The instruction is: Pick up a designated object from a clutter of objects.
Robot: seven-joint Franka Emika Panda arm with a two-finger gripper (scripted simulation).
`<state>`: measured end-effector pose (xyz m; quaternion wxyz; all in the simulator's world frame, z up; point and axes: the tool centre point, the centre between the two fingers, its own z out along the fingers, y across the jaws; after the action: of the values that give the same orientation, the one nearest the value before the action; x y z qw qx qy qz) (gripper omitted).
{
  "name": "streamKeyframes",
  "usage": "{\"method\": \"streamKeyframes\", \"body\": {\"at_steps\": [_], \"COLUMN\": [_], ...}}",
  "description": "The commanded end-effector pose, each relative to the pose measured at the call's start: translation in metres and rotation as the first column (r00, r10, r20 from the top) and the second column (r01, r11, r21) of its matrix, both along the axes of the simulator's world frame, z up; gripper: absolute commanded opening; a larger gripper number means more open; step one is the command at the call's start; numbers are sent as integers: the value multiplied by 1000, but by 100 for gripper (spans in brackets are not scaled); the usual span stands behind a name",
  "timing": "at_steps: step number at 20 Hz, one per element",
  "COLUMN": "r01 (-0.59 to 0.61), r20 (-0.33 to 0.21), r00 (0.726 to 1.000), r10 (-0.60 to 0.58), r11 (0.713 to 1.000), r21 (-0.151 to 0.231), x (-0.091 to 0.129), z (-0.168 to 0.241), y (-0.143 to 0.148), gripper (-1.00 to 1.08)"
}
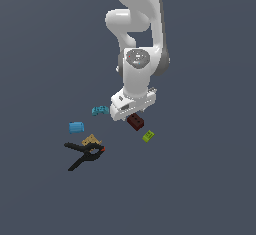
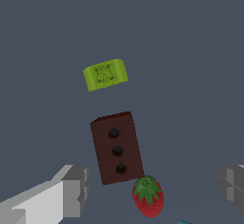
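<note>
Two fingers point(image 2: 66, 194) of the tool point(image 2: 152, 189) stand spread wide and hold nothing; the maroon brick point(image 2: 116, 147) lies on the surface point(image 2: 190, 51) in the gap between them, nearer one finger than the other, not yet straddled. Its long axis runs roughly crosswise to the line joining the fingers, so its narrow width faces them; a strawberry point(image 2: 148, 197) touches its near end and a lime-green block point(image 2: 106, 74) sits beyond its far end.
</note>
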<state>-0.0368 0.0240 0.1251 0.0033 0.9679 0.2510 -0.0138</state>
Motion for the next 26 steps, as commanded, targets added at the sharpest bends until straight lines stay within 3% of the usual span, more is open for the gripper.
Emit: {"method": "streamKeyframes", "body": {"at_steps": [1, 11, 26], "r01": [-58, -187, -196], "r20": [8, 24, 24], "r00": [998, 982, 980], "r10": [58, 186, 196], "r11": [998, 982, 980], "r21": [4, 12, 13], "x": [-6, -22, -24], "z": [-14, -45, -73], "y": [5, 15, 16], "gripper": [100, 100, 100]}}
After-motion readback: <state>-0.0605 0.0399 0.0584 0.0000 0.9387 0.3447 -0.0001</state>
